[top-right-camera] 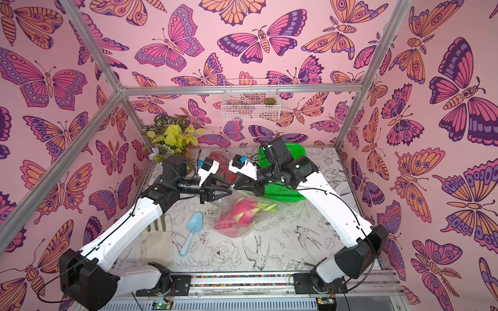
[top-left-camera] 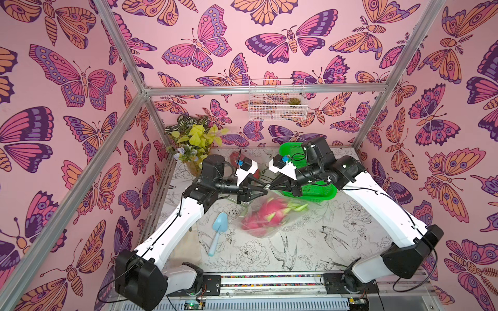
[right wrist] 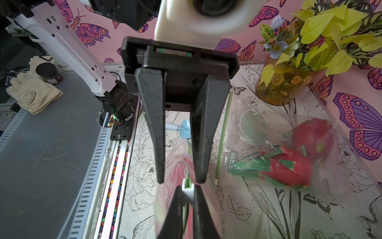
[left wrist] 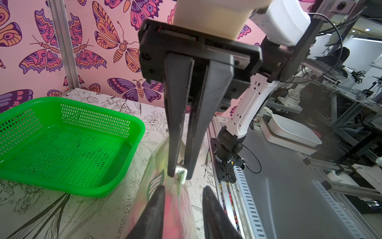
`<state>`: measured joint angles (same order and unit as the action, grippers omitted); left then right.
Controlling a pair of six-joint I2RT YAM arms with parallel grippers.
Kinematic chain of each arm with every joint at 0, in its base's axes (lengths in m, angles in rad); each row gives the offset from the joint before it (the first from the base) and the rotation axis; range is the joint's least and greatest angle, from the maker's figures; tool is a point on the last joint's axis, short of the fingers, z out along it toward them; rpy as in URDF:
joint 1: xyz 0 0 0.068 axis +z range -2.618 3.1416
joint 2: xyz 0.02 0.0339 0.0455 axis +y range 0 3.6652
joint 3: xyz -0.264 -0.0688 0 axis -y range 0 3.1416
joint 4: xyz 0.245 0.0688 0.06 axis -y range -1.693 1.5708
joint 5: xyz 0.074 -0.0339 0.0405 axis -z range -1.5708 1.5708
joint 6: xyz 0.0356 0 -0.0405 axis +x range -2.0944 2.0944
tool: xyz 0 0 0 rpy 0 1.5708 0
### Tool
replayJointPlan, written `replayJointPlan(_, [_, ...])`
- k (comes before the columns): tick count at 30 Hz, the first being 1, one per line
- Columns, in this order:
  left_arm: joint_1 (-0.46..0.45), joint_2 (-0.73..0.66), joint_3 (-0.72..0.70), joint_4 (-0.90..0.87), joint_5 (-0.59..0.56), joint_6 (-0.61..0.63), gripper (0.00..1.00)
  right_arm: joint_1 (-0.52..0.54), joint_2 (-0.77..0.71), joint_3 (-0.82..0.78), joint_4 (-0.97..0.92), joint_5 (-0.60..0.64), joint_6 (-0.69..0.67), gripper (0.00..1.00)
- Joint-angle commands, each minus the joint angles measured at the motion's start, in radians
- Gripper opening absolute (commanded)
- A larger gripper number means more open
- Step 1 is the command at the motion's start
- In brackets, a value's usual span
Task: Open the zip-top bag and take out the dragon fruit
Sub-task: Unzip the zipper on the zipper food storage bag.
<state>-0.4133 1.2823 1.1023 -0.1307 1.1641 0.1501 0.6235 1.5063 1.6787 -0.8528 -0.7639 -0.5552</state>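
1. The right gripper (right wrist: 187, 191) pinches the white slider on the bag (top-left-camera: 265, 218).
2. The left gripper (right wrist: 179, 182) has loose jaws around the bag top.
3. Dragon fruit (top-left-camera: 266, 212) is inside, above the tabletop (top-left-camera: 336, 242). Nothing is out yet.

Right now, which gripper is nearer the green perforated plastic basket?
Right. The right gripper reaches out from just over the green perforated plastic basket's near-left edge, pinching the bag's white slider. The left gripper faces it, farther from the basket.

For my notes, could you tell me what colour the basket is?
Bright green, perforated basket; the left wrist view shows it best.
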Motion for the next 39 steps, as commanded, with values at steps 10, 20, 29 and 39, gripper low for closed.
replayJointPlan(10, [-0.004, 0.016, 0.014, -0.011, 0.000, 0.026, 0.00, 0.013, 0.025, 0.035, -0.036, -0.012, -0.009, 0.00])
replayJointPlan(20, [0.052, -0.069, -0.094, 0.298, -0.038, -0.195, 0.00, 0.013, -0.034, -0.086, 0.016, 0.066, 0.058, 0.00])
replayJointPlan(29, [0.098, -0.098, -0.136, 0.442, -0.032, -0.324, 0.00, 0.013, -0.080, -0.173, 0.037, 0.105, 0.074, 0.00])
replayJointPlan(39, [0.147, -0.133, -0.141, 0.461, -0.020, -0.361, 0.00, -0.009, -0.107, -0.241, 0.038, 0.252, 0.048, 0.00])
